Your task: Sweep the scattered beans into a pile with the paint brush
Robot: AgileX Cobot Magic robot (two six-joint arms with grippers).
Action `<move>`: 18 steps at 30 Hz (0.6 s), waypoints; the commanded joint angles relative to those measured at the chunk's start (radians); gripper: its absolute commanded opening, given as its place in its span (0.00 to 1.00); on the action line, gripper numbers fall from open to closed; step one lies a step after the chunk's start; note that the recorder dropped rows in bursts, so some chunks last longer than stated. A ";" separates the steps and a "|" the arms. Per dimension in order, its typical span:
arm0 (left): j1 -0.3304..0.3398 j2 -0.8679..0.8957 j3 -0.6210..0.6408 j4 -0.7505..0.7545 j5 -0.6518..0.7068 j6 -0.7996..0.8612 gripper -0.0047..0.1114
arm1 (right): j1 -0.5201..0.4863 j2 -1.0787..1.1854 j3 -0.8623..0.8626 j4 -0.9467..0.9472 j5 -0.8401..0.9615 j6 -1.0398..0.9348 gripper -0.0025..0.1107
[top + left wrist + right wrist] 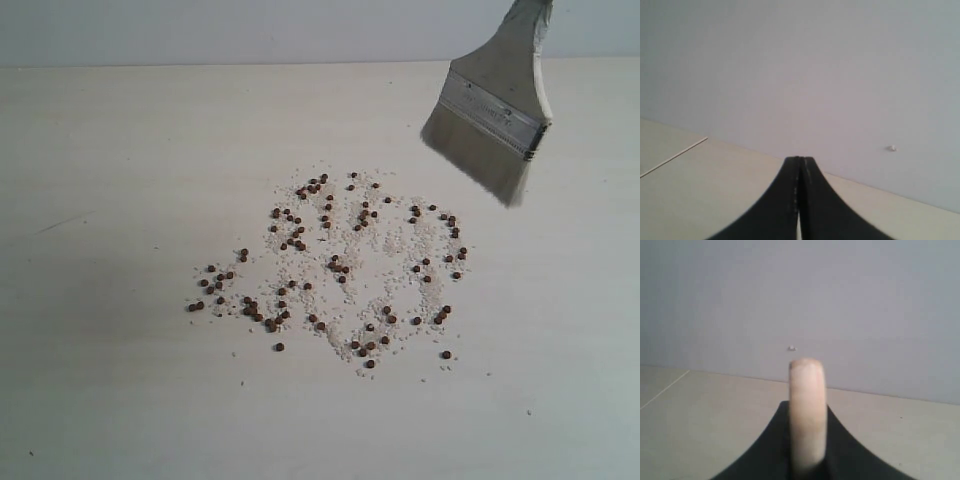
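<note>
Small reddish-brown beans (335,268) lie scattered across the middle of the pale table, mixed with fine whitish grains, with no compact pile among them. The paint brush (490,125) hangs tilted above the table to the upper right of the spread, pale bristles pointing down and clear of the beans. In the right wrist view its light wooden handle (807,415) stands squeezed between the black jaws of my right gripper (807,412), which is shut on it. My left gripper (800,162) shows only in its wrist view, jaws pressed together with nothing between them, facing a grey wall.
The table's far edge (220,64) meets a grey wall. A thin seam line (675,156) runs across the tabletop in the left wrist view. A small white speck (791,348) sits on the wall.
</note>
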 commanded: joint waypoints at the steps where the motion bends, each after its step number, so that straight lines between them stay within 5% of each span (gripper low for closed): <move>1: -0.001 -0.048 0.003 0.007 0.096 -0.025 0.04 | 0.002 -0.006 0.001 -0.010 0.007 0.013 0.02; 16: -0.001 -0.052 0.003 0.006 0.095 -0.027 0.04 | 0.002 -0.078 0.003 0.005 -0.104 0.034 0.02; 18: -0.001 -0.052 0.003 0.006 0.095 -0.027 0.04 | 0.002 -0.105 0.012 -0.120 -0.141 0.128 0.02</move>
